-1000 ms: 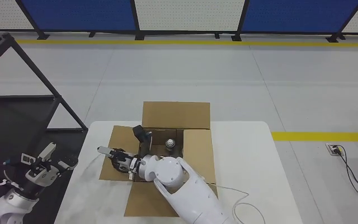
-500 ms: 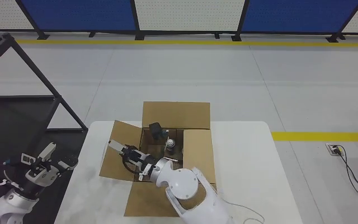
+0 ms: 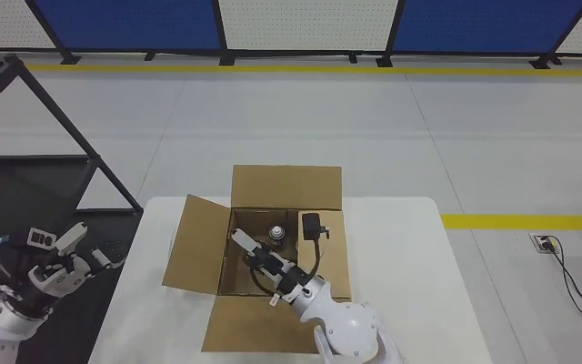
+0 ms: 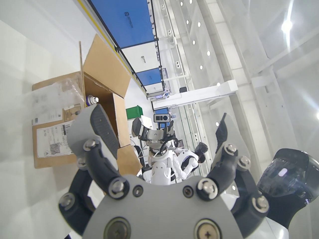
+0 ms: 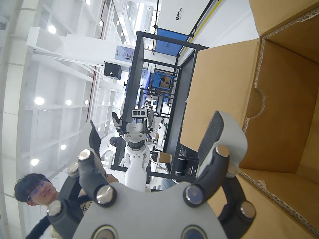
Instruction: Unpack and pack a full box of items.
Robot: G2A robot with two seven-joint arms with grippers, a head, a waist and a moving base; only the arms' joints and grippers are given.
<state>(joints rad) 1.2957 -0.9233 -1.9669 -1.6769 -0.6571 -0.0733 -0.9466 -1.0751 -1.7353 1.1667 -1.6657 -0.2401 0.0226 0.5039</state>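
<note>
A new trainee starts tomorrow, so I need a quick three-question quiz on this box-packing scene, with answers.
1. True or false: the cardboard box on the table has its flaps folded open.
2. Multiple choice: which arm's gripper is over the open box? A) left B) right C) both
3. Fill in the blank: the can stands ____ the box.

Key:
1. True.
2. B. The right gripper is over the box, with its fingers apart and nothing between them.
3. inside
</note>
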